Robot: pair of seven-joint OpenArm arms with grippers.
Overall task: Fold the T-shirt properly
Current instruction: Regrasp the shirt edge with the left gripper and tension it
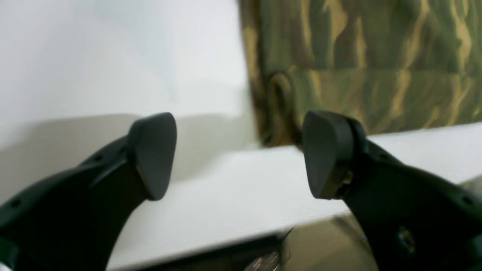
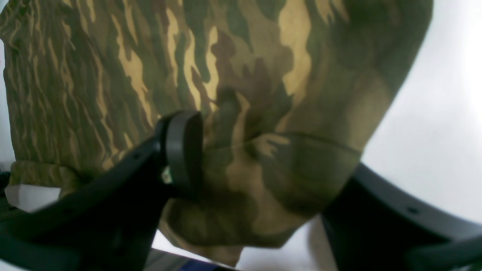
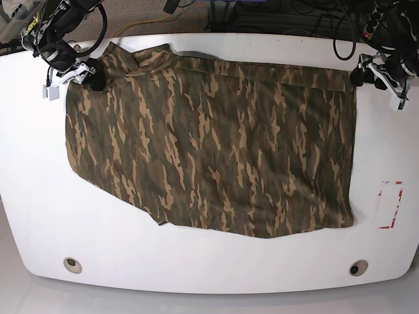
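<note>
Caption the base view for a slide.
Camouflage T-shirt spread on white table, a gripper at each far corner.

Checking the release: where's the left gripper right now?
In the base view the left gripper is at the table's far right edge, just off the T-shirt's top right corner; its wrist view shows the jaws apart and empty.

A white table (image 3: 209,261) (red-marked tag (image 3: 390,204) near one edge) under cables (image 3: 314,13).

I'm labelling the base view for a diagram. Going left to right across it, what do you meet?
The right tool at the shirt's top left corner → the camouflage T-shirt spread on the white table → the left tool off its top right corner → a red-and-white marker.
</note>
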